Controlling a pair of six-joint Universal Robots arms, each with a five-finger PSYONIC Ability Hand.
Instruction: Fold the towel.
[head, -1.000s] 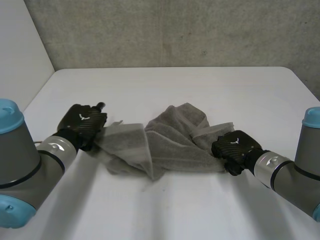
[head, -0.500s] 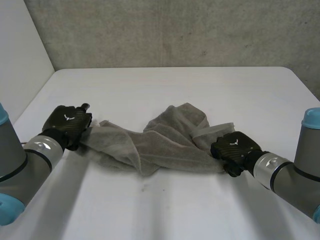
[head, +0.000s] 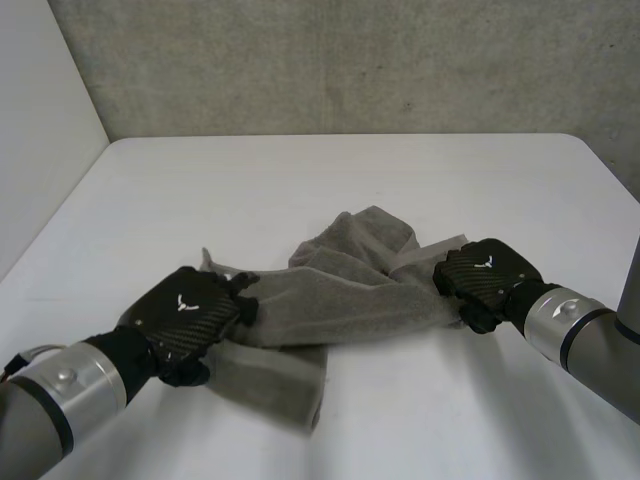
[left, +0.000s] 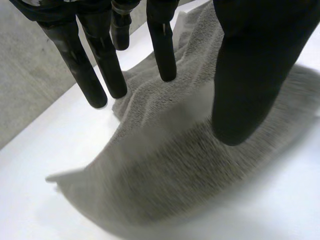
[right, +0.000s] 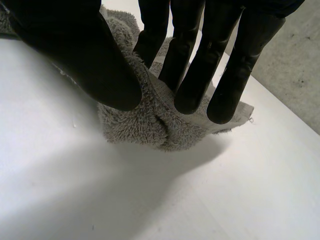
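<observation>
A grey towel (head: 345, 290) lies crumpled across the middle of the white table (head: 330, 180). My left hand (head: 185, 318) hovers over the towel's left end, with a loose flap hanging toward the table's front. In the left wrist view its fingers (left: 95, 75) are straight and stand apart from the thumb, with the towel (left: 190, 170) below them and not gripped. My right hand (head: 485, 278) is at the towel's right end. In the right wrist view its fingers (right: 192, 95) and thumb pinch a bunched edge of the towel (right: 150, 125).
A grey concrete wall (head: 350, 60) stands behind the table and a white wall (head: 40, 120) runs along its left side. Bare tabletop lies beyond the towel and in front of it. The table's right edge (head: 610, 165) is near my right arm.
My left hand has swung from the far left toward the front, its fingers have straightened and let go of the towel's left end. The right hand has drawn slightly back, still gripping.
</observation>
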